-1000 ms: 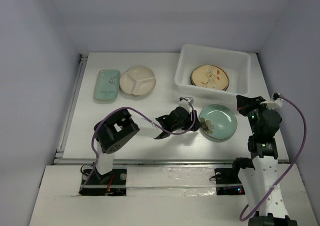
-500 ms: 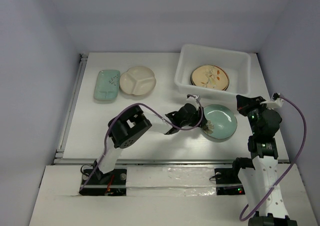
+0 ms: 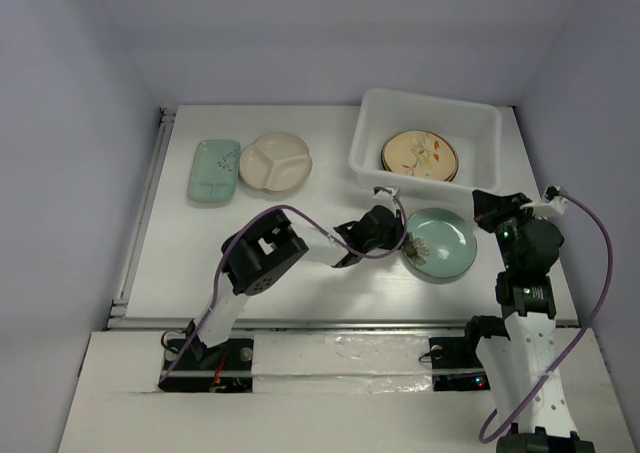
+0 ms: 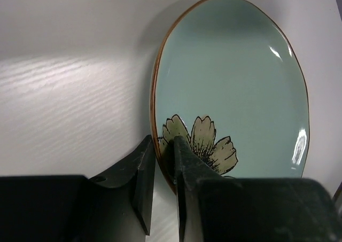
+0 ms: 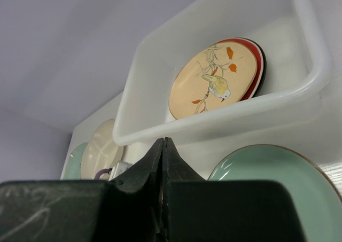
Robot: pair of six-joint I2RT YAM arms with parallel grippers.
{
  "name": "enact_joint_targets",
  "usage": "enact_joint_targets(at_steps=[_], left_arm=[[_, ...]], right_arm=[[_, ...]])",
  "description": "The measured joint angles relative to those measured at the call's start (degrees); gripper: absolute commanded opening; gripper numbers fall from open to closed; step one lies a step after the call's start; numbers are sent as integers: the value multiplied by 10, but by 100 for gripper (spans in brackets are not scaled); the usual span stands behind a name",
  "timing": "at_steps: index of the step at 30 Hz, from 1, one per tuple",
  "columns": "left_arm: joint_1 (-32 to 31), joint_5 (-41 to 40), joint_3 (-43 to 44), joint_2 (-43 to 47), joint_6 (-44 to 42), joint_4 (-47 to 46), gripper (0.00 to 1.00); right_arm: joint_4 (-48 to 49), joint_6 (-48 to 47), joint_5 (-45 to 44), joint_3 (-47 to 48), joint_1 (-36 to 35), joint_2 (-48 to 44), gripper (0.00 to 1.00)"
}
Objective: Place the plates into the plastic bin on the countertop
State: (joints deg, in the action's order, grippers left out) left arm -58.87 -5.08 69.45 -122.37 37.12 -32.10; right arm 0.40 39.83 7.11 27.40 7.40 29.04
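My left pincer [image 4: 164, 159] is clamped on the celadon plate [image 4: 235, 87]. One of the fingers [image 4: 141, 183] sits outside the brown-edged rim and the other inside it, beside the painted flower. From above, that plate [image 3: 445, 243] lies on the white countertop [image 3: 300, 218], outside the plastic bin [image 3: 366, 138] and just near of its near wall. My left pincer [image 3: 403, 245] holds it at its left edge. Whether the plate has left the surface I cannot tell.

My right pincer [image 5: 163, 164] is squeezed closed with nothing between its fingers. In the top view the right pincer [image 3: 487, 206] hangs just right of the celadon plate, by the near right corner of the bin.

Inside the bin, the tan floral plate [image 3: 418, 155] lies on top, showing a bird on a branch to the right wrist camera. The edge of a red-rimmed plate [image 5: 259, 65] peeks out from beneath it.

Well apart at far left, the mint rectangular plate [image 3: 214, 169] and the cream divided plate [image 3: 275, 160] sit side by side on the countertop, touching or nearly so. The mint one is closer to the metal rail [image 3: 148, 208] along the left edge.
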Motion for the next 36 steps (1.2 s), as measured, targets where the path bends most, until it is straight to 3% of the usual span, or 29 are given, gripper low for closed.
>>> enact_joint_targets(at_steps=[4,9,13,23,36], left_arm=[[1,5,-80,52,4,-26,0],[14,34,-218,178,16,-28,0],[26,64,-276,242,34,-50,0],[81,149,-363,277,89,-136,0],[163,202,-390,448,95,-118,0]], right_arm=[[0,0,0,-2,0,3,4],[0,0,2,-2,0,6,4],[0,0,2,-2,0,7,4],[0,0,2,-2,0,6,4],[-1,0,-7,-2,0,-1,4]])
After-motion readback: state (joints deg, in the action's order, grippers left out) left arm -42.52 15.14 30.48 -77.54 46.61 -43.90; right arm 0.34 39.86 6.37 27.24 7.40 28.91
